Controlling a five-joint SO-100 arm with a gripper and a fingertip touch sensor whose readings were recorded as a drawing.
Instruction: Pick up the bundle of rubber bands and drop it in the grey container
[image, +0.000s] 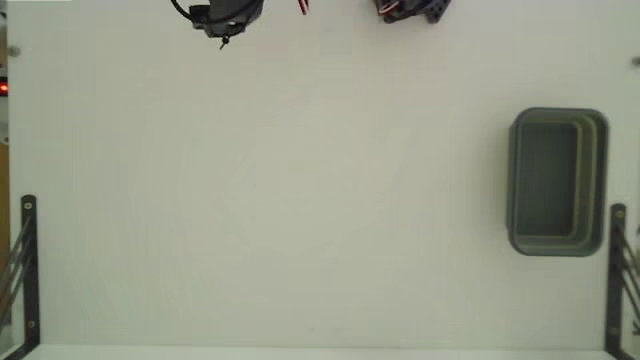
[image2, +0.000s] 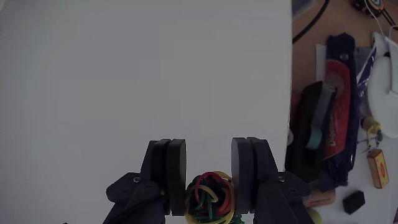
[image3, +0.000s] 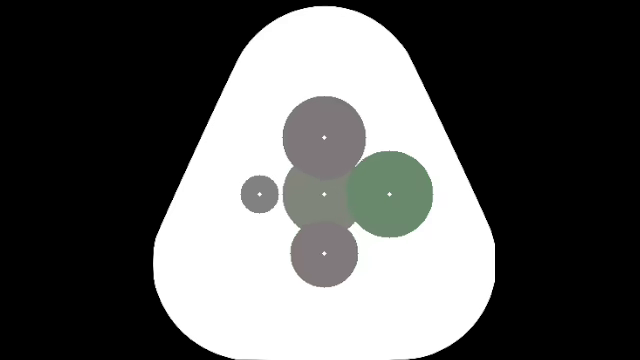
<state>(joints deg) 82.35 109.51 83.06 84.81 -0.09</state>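
1. So, your black two-finger gripper (image2: 208, 158) is clenched on the small tangled bundle of yellow, red, green and orange rubber bands (image2: 209, 198); in the wrist view the clump sits squeezed between the two black finger pads (image2: 176, 174), low down near their base.
2. Your rectangular grey-green plastic tub with rounded corners (image: 596, 180) sits at the right side of the white table (image: 300, 200) in the fixed view (looks empty from up there).
3. Only bits of the black arm (image: 225, 15) poke in at the fixed view's top edge, well apart from the tub.
4. Beyond the table's right edge in the wrist view you've got assorted clutter (image2: 339, 124).
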